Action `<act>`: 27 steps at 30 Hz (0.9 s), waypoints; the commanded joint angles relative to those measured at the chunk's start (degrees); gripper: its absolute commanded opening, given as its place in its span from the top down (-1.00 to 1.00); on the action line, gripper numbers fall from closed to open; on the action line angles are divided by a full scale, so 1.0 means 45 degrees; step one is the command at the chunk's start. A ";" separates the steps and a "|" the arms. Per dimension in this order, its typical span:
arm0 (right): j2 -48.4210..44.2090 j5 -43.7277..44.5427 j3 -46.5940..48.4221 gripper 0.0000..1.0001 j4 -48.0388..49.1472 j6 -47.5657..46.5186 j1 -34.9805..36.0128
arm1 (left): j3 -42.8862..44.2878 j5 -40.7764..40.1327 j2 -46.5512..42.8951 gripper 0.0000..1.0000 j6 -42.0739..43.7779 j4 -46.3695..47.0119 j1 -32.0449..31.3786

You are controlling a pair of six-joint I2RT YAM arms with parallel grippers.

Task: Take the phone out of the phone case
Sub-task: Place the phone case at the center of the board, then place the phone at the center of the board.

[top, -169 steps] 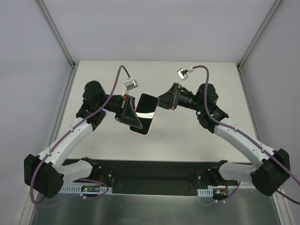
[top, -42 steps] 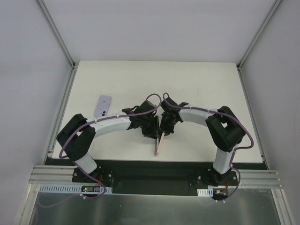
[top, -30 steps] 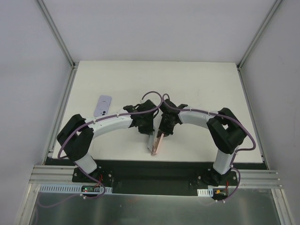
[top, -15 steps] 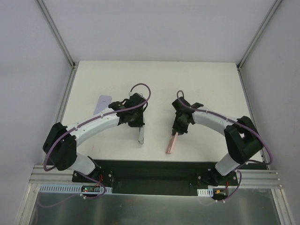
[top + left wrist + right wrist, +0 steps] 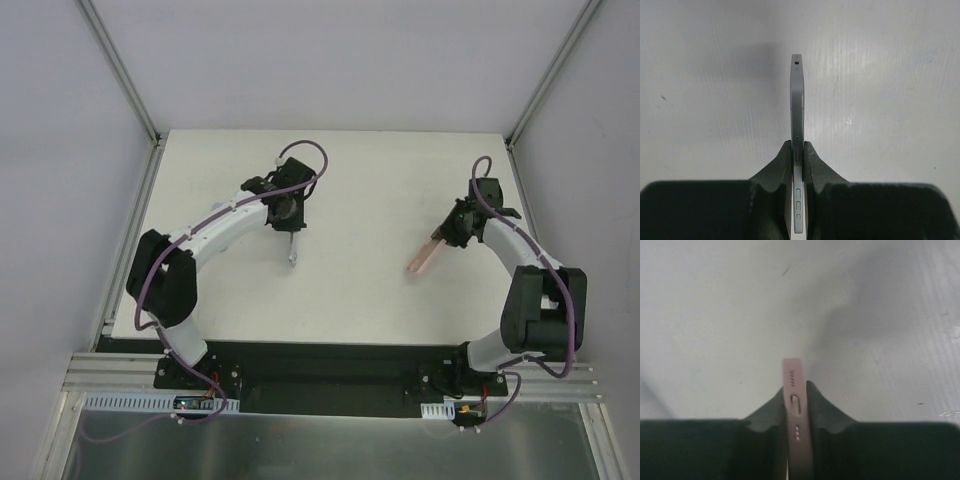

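Observation:
A slim grey phone (image 5: 293, 250) hangs edge-on from my left gripper (image 5: 291, 230) over the back left-centre of the white table. In the left wrist view the phone (image 5: 797, 100) sticks out forward with its side buttons between the jaws, and the left gripper (image 5: 798, 148) is shut on it. Far to the right, my right gripper (image 5: 448, 238) is shut on the pink phone case (image 5: 424, 258), which slants down towards the table. The right wrist view shows the case (image 5: 792, 371) end-on with its port cutout, pinched in the right gripper (image 5: 794, 388). Phone and case are well apart.
The white table (image 5: 370, 170) is bounded by grey walls and metal corner posts (image 5: 130, 90). A black strip with the arm bases (image 5: 330, 365) runs along the near edge. My left arm (image 5: 215, 225) arches over the left of the table.
The two grippers have pulled wide apart: the left carried the phone back, the right swung the pink case to the far right. The lilac thing on the left is now mostly hidden.

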 commanded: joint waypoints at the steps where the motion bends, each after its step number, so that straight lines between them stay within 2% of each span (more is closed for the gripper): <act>1: 0.1417 -0.0875 0.0389 0.47 0.0592 -0.0855 -0.1512 | 0.1927 -0.1054 0.1104 1.00 0.0637 -0.0248 -0.0019; 3: 0.1499 -0.0701 0.0254 0.06 0.0533 -0.0758 -0.2194 | 0.2822 -0.1306 0.1905 1.00 0.0676 -0.0384 -0.0038; 4: 0.1362 -0.0448 0.0080 -0.28 0.0475 -0.0757 -0.2353 | 0.3099 -0.1405 0.2139 1.00 0.0734 -0.0443 -0.0058; 7: 0.0465 0.1327 0.0194 -0.59 -0.0597 -0.0912 -0.2510 | 0.4056 -0.2240 0.2902 1.00 0.0890 -0.0618 -0.0252; 11: -0.1307 0.2639 0.0216 -0.63 -0.2003 -0.0894 -0.2511 | 0.5306 -0.3201 0.4130 1.00 0.1106 -0.0969 -0.0584; 17: -0.5138 0.1336 -0.1326 -0.63 -0.2785 -0.0601 -0.2355 | 0.7396 -0.3069 0.6043 1.00 0.1203 -0.1224 -0.0839; 19: -0.6424 0.1273 -0.1815 -0.64 -0.3196 -0.0620 -0.2238 | 0.8255 -0.2620 0.6515 0.81 0.1320 -0.1458 -0.0995; 20: -0.6819 0.1254 -0.1952 -0.64 -0.3623 -0.0678 -0.2160 | 0.8509 -0.2424 0.6826 0.50 0.1321 -0.1498 -0.1015; 22: -0.7735 0.1273 -0.2207 -0.64 -0.4074 -0.0913 -0.2101 | 0.8960 -0.1857 0.7023 0.24 0.1204 -0.1537 -0.1132; 23: -0.7972 0.1254 -0.2246 -0.64 -0.4463 -0.0971 -0.2120 | 0.9154 -0.1681 0.7025 0.04 0.1145 -0.1537 -0.1132; 26: -0.8696 0.1292 -0.2325 -0.65 -0.5089 -0.1225 -0.2100 | 0.9390 -0.0978 0.6909 -0.26 0.1047 -0.1537 -0.1132; 27: -0.8813 0.1292 -0.2325 -0.65 -0.5208 -0.1323 -0.2081 | 0.9391 -0.0802 0.6811 -0.30 0.1066 -0.1556 -0.1132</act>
